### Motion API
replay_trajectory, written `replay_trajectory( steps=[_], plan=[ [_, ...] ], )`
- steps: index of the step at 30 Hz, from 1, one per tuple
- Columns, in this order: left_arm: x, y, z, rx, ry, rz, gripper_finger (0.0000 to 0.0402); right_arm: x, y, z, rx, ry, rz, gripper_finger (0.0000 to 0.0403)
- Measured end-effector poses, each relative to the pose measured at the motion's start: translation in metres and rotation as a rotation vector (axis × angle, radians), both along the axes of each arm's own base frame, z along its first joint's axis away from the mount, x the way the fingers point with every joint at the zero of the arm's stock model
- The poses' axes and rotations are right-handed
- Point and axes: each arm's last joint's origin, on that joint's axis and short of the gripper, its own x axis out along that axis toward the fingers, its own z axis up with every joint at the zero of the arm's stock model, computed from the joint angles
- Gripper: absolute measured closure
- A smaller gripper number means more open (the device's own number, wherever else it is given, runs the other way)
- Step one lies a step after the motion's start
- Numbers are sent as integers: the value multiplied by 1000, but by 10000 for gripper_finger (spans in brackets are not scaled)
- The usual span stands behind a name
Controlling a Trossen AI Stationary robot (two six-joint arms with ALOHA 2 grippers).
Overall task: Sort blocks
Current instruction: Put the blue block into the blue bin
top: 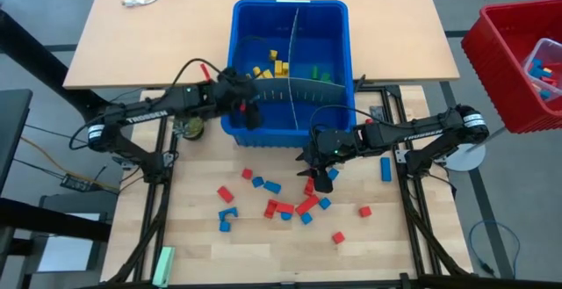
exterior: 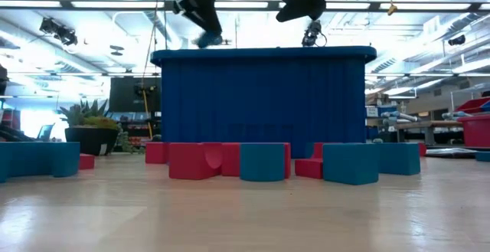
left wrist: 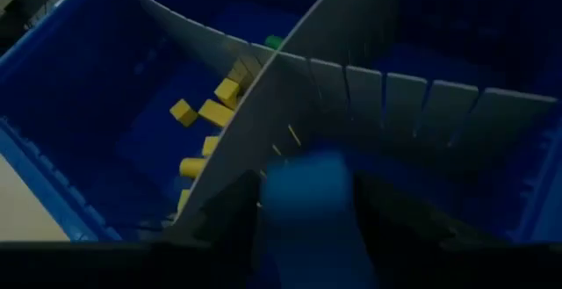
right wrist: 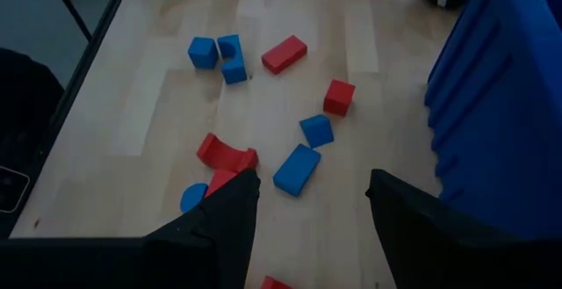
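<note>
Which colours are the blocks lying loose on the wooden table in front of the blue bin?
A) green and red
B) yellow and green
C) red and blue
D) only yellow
C: the blocks on the table are red or blue, while the yellow and green ones lie inside the blue bin.

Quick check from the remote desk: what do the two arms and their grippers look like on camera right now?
Both arms are black, jointed, with white TROSSEN lettering along the forearm. The left arm and right arm each trail thin black cables. The left gripper and right gripper have two dark, blunt fingers.
</note>
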Motion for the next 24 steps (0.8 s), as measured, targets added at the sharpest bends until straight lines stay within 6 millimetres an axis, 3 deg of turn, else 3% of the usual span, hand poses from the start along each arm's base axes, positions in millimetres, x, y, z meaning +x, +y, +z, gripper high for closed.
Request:
replay_trajectory(
  steps=[4,9,16,24],
  plan=[
    [0,1,0,-8,-5,-4,168,0,0,0,6,0,-6,201],
    [0,-13,4,-53,-1,-39,161,0,0,0,5,1,-7,202],
    [-5,-54,14,-156,21,-124,174,0,0,0,4,1,-7,204],
    [-18,-106,2,-335,136,-205,178,0,0,0,4,2,-6,206]
  ],
)
